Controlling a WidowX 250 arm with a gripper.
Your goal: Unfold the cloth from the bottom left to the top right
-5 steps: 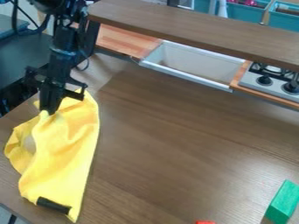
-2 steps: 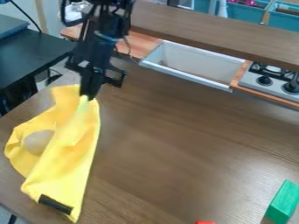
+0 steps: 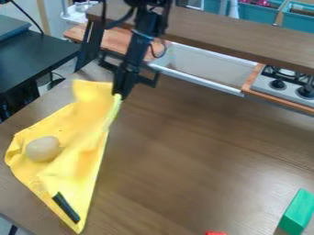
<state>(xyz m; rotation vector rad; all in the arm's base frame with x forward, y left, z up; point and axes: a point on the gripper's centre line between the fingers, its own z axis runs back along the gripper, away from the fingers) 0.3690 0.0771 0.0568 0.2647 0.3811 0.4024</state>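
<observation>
Brown wood grain is running across the counter [image 3: 178,160], with a raised shelf [image 3: 245,34] spanning its far side. Beyond the near surface, a white sink [image 3: 202,62] is sitting beside a stove [image 3: 279,85], and teal bins [image 3: 257,13] are standing at the upper right. A dark table [image 3: 36,53] is occupying the upper left. Near the counter's lower right corner a green block [image 3: 297,212] is resting, while a red piece [image 3: 215,233] is peeking in at the bottom edge.

Above the counter's left part, the tool [image 3: 120,95] is pointing downward, its fingers closing on the upper right part of the yellow cloth [image 3: 64,121]. The cloth is spreading down the left side, a pale rounded object [image 3: 43,148] and a dark strip [image 3: 66,207] showing on it.
</observation>
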